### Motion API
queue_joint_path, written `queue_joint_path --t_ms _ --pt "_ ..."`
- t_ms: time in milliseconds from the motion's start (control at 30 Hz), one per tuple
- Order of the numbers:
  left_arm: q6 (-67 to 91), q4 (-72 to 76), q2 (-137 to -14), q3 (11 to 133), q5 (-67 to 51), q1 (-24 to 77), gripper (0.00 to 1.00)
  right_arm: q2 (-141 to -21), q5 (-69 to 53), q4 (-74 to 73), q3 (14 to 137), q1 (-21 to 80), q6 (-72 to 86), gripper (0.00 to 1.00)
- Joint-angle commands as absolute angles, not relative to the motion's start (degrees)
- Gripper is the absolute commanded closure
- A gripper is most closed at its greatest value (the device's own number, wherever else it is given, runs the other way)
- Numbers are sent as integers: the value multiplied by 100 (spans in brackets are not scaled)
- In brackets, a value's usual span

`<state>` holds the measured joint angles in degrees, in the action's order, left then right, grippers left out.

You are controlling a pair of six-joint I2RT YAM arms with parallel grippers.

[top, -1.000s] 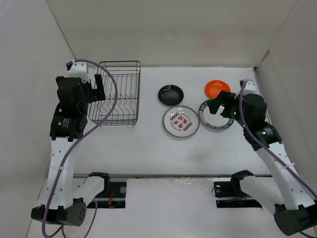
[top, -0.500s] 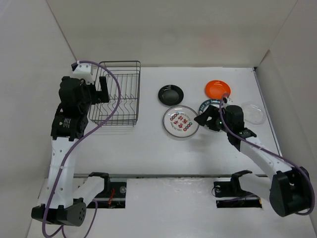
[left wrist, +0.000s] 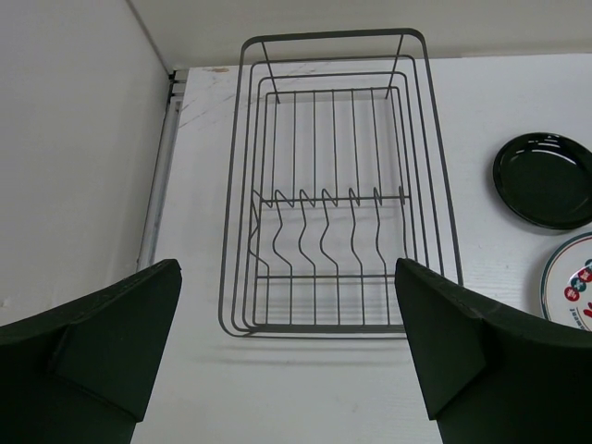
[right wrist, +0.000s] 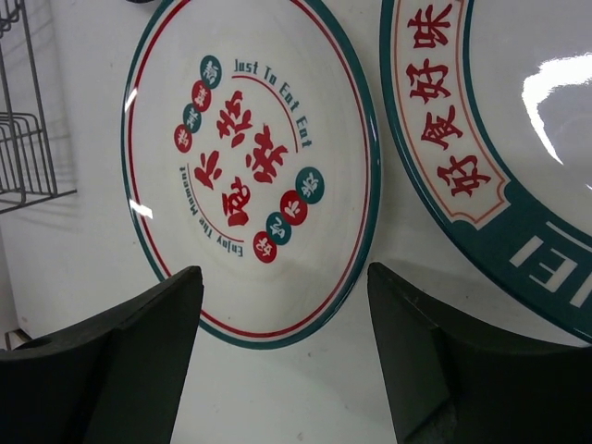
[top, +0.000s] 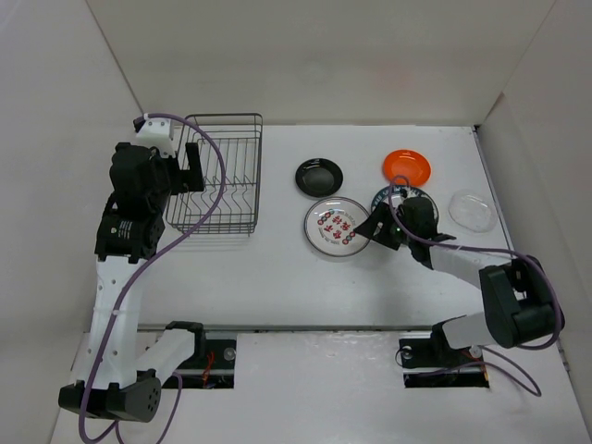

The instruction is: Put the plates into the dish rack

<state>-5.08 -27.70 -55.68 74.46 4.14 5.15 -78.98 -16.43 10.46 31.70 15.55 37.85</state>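
Observation:
The dark wire dish rack [top: 224, 176] stands at the back left and holds nothing; it fills the left wrist view [left wrist: 338, 185]. My left gripper [top: 191, 172] hangs open above the rack's left side [left wrist: 288, 268]. The small black plate [top: 319, 176], the orange plate [top: 406, 166] and the white plate with red pattern [top: 335, 227] lie flat on the table. The green-rimmed plate [top: 387, 196] is mostly hidden under my right arm. My right gripper [top: 370, 230] is open and empty, low at the near right rim of the red-patterned plate [right wrist: 250, 166], with the green-rimmed plate [right wrist: 518, 139] beside it.
A clear shallow dish [top: 472, 211] lies at the right, near the side wall. White walls close in the table on the left, back and right. The black plate [left wrist: 546, 180] also shows right of the rack in the left wrist view.
My right arm has swung down and left, from over the green-rimmed plate to the red-patterned plate's edge, uncovering the clear dish. My left gripper shifted slightly right over the rack.

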Motion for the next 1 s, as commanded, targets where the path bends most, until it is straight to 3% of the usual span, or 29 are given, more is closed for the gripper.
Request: queue_joint_path --t_ms 0,267,400,467,500,567,733,967 --pt "-483 -2549 -5476 7471 439 519 0 -8077 -1547 1521 3340 1644 3858 24" --pt "-536 -2610 -5423 7523 615 519 0 -8683 -1441 1521 3506 1644 3920 27" --pt "-536 -2663 -5423 7585 668 519 0 -8894 -1441 1468 3560 1644 3973 44" --pt "-588 -2663 -5423 7585 721 519 0 -8895 -1494 1468 3560 1644 4034 47" --pt "-589 -2663 -5423 7585 721 519 0 -8947 -1494 1468 3620 1644 4034 55" --pt "-589 -2663 -5423 7585 773 519 0 -8999 -1433 1397 3621 1644 4087 56" --pt "-589 -2663 -5370 7532 773 519 0 -9114 -1354 1214 3727 1591 4140 98" --pt "-589 -2716 -5370 7479 634 519 0 -8782 -1353 1765 3621 1784 4358 100"
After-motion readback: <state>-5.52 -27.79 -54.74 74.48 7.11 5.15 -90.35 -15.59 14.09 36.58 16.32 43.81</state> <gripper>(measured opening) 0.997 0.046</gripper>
